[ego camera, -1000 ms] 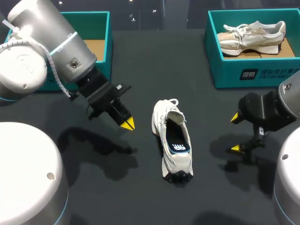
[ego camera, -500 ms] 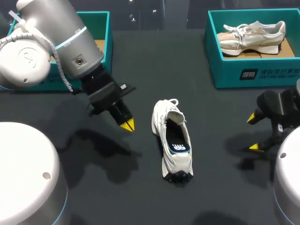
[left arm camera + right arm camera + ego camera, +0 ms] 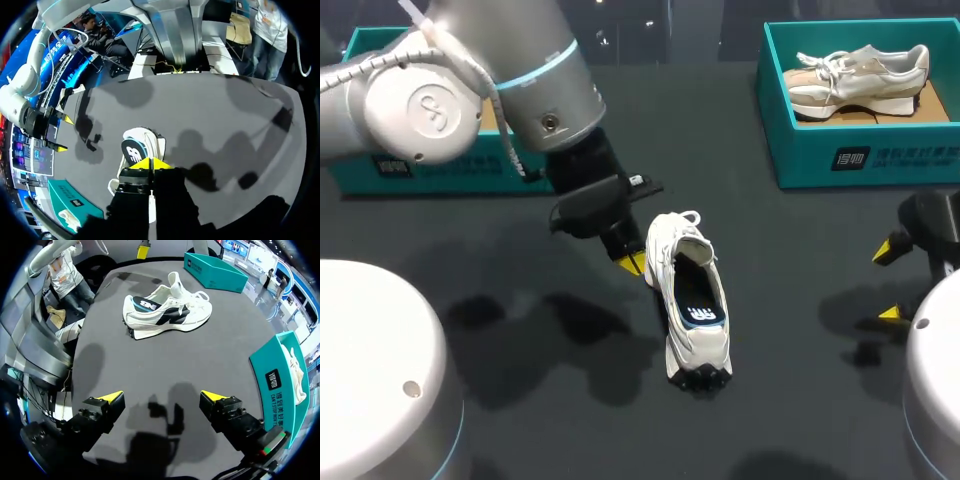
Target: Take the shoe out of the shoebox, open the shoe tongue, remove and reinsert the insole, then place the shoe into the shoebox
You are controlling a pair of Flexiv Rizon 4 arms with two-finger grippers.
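A white sneaker [image 3: 692,340] lies on the dark table, toe toward the far edge, with its dark blue insole [image 3: 699,302] showing inside. My left gripper [image 3: 631,263] is shut with nothing in it, its yellow tips in the air above and beside the shoe. In the left wrist view the shut tips [image 3: 150,164] hang just over the sneaker [image 3: 142,145]. My right gripper [image 3: 891,281] stands open and apart at the table's right edge. From its own view the right gripper [image 3: 161,396] is wide open, well short of the sneaker [image 3: 165,312].
A teal shoebox [image 3: 840,150] at the back right holds a beige sneaker [image 3: 860,72]. Another teal shoebox [image 3: 420,175] stands at the back left, partly hidden by my left arm. In the right wrist view both boxes [image 3: 215,271] [image 3: 277,380] show.
My left arm has swung right across the table, bringing its shut gripper over toward the shoe's left side. My right gripper has drawn back toward the right edge, still open.
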